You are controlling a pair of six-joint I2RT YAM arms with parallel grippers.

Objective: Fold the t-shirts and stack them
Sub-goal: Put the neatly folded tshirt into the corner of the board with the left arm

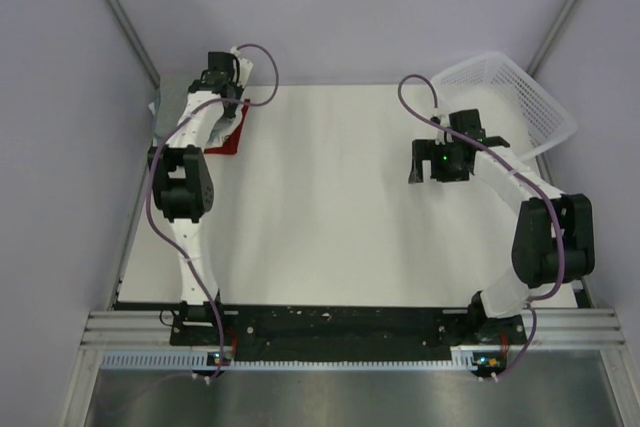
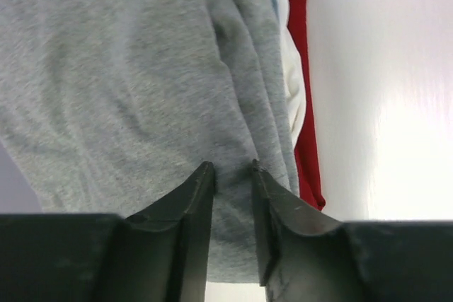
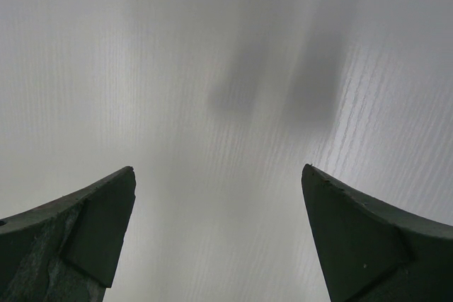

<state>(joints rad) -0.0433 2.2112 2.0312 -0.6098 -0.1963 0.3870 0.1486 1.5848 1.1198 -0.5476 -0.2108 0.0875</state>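
1. Grey t-shirt [image 2: 120, 104] could be bunched or dragged askew if cloth is caught when the left claw [image 2: 232, 167] is lifted, and the layers beneath could be pulled out of line.
2. The left claw is seen narrowly parted, its tips pressed on the grey cloth at a crease; whether a pinch is held cannot be told.
3. Beneath, a whitish t-shirt [image 2: 294, 97] and a red t-shirt [image 2: 306, 139] are stacked at the far left corner of the surface [image 3: 212, 33].
4. The right claw [image 3: 218, 168] is held wide open above the surface, with nothing grasped.
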